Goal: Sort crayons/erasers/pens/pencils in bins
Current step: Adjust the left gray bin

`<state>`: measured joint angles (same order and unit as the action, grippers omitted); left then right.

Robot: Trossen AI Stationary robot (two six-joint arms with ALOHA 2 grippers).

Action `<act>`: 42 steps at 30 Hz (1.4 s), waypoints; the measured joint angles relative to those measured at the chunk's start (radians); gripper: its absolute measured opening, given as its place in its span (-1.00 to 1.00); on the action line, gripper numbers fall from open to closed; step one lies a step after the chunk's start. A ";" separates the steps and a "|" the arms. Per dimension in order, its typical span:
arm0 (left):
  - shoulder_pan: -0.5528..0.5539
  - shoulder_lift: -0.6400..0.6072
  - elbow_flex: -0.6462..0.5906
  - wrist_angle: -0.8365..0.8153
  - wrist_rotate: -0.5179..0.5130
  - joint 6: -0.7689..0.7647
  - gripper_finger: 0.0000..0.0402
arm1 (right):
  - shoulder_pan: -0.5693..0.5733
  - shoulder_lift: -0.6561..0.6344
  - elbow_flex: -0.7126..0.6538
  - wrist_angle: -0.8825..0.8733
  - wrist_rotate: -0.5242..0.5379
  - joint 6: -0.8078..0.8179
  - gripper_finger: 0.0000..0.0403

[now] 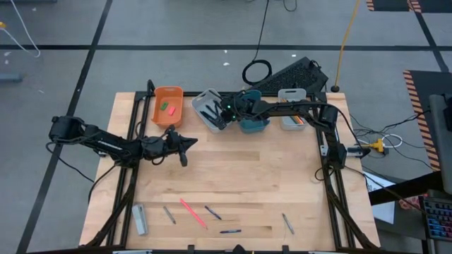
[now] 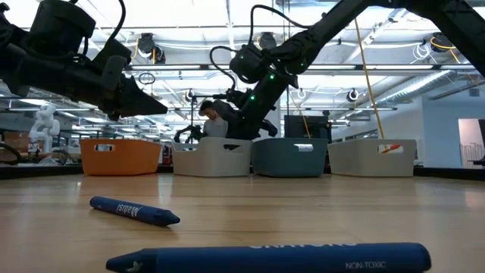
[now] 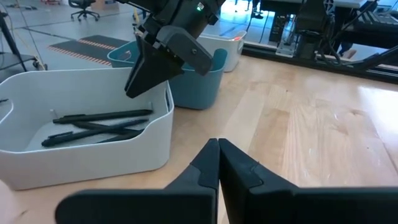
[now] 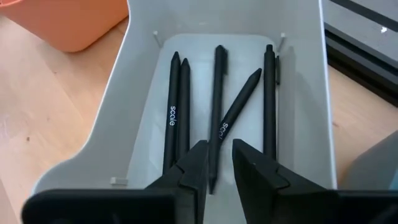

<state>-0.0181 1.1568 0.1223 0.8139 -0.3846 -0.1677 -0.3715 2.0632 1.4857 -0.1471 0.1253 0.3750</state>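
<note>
Your right tool [image 4: 216, 163], slightly spread and empty, hovers over the pens [image 4: 217, 99] in the white bin [image 1: 210, 107]; your left tool [image 3: 217, 163], pressed together, waits beside that bin.

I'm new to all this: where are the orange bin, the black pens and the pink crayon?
orange bin [image 1: 176, 94]: high view, on its rim.
black pens [image 4: 219, 93]: right wrist view, on the middle pen's barrel.
pink crayon [image 1: 192, 212]: high view, on the middle of the stick.
</note>
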 joint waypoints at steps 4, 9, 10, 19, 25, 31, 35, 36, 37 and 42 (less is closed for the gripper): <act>0.000 0.000 0.000 0.000 -0.005 0.000 -0.98 | 0.000 -0.016 -0.002 -0.008 -0.003 -0.055 -0.68; 0.000 0.000 0.000 -0.007 0.018 -0.011 -0.98 | 0.032 -0.121 -0.001 -0.074 -0.010 -0.211 -0.84; 0.000 0.000 0.002 -0.019 0.029 -0.018 -0.99 | 0.044 -0.142 -0.001 -0.096 -0.017 -0.246 -0.89; -0.001 0.072 0.172 -0.256 0.031 -0.036 -0.99 | 0.128 -0.378 -0.289 0.038 -0.024 -0.352 -0.99; -0.001 0.253 0.351 -0.331 -0.003 -0.027 -0.99 | 0.132 -0.591 -0.708 0.499 -0.024 -0.236 -1.00; 0.035 0.406 0.498 -0.397 -0.064 -0.030 -1.00 | 0.131 -0.765 -0.925 0.720 0.003 -0.204 -1.00; 0.070 0.492 0.563 -0.406 -0.064 -0.048 -1.00 | 0.131 -0.845 -0.975 0.711 0.031 -0.219 -1.00; 0.078 0.515 0.582 -0.406 -0.064 -0.056 -1.00 | 0.131 -0.860 -0.983 0.711 0.032 -0.225 -1.00; 0.087 0.538 0.597 -0.400 -0.064 -0.067 -1.00 | 0.131 -0.874 -0.988 0.711 0.032 -0.232 -1.00; 0.118 0.603 0.644 -0.439 -0.127 -0.111 -1.00 | 0.133 -0.892 -0.989 0.694 0.031 -0.261 -1.00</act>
<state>0.1004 1.7596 0.7661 0.3747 -0.5120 -0.2792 -0.2386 1.1713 0.4966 0.5467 0.1566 0.1143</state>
